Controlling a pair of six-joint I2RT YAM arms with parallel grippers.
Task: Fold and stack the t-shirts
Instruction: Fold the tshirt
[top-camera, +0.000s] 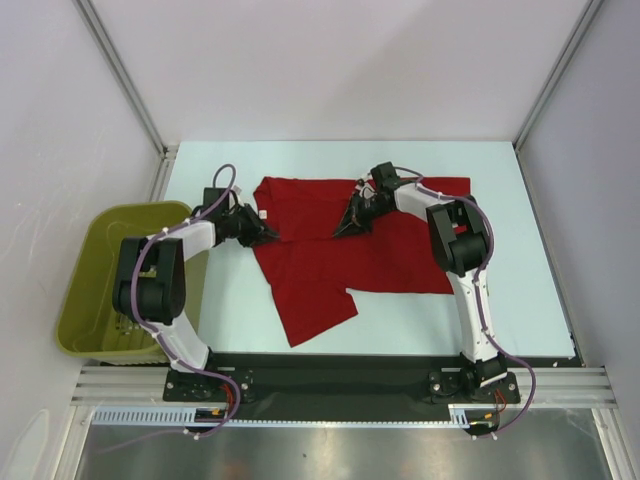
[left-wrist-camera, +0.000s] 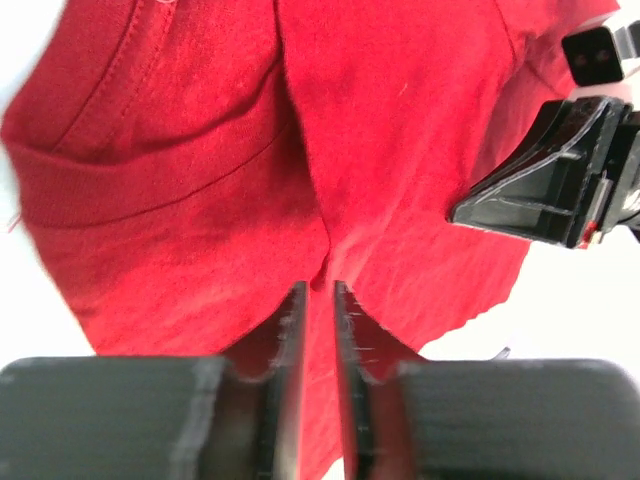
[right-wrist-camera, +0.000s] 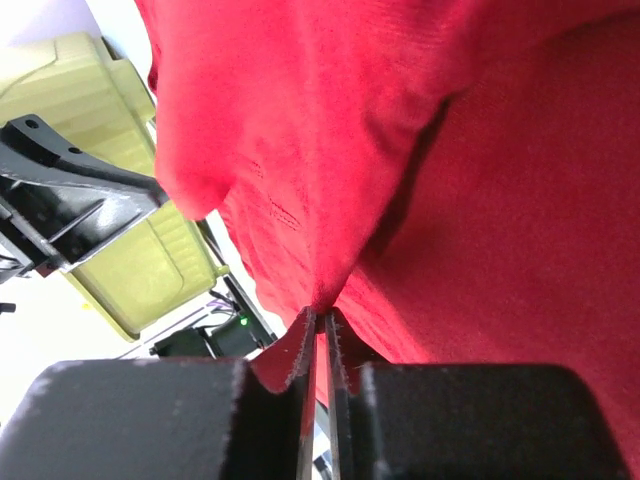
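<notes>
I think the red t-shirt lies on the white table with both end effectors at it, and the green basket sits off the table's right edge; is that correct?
Not quite: the top view shows the green basket off the table's left edge. The rest holds: the red t-shirt lies on the white table, with the left end effector and the right end effector at it.

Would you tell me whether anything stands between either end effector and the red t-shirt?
Nothing visible does; the left end effector and right end effector both sit directly on the t-shirt, its cloth at their tips.
</notes>
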